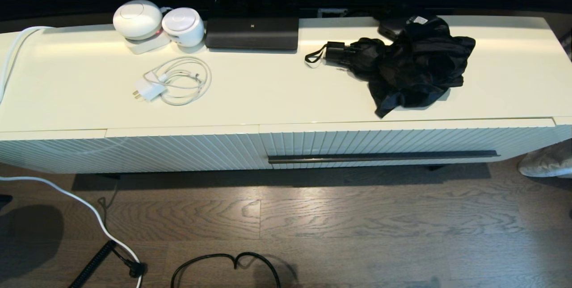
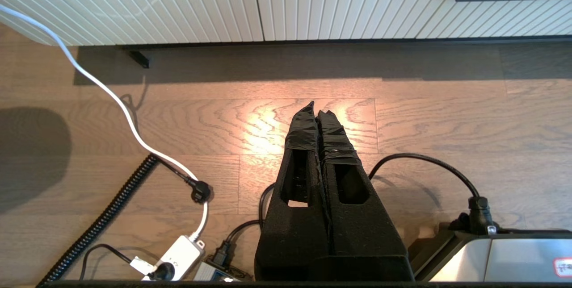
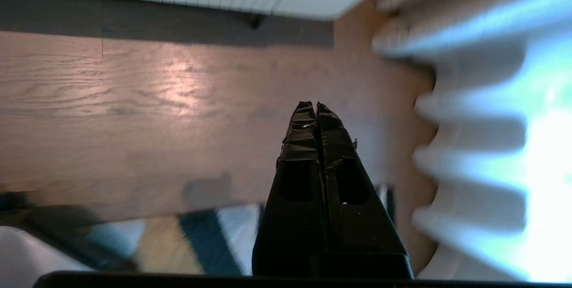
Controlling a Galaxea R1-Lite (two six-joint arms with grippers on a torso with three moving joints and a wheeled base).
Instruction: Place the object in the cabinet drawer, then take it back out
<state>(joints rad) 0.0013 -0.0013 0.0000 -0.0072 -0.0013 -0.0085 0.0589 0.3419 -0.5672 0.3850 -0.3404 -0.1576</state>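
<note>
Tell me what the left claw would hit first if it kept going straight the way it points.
Probably the wooden floor: the shut left claw hangs low, aimed forward and down at bare boards short of the cabinet's ribbed front. Depth is hard to judge.

A long cream cabinet (image 1: 286, 100) with a glossy top and ribbed front stands on a wood-plank floor (image 1: 357, 221). Behind it the wall is dark. Light glares off the planks (image 2: 263, 131) in front of the cabinet, which casts a shadow (image 1: 277, 176) along its base. A white cable (image 1: 67, 198) and black cords (image 1: 223, 261) trail across the floor. Pale curtain folds (image 3: 482, 145) hang at one side.
</note>
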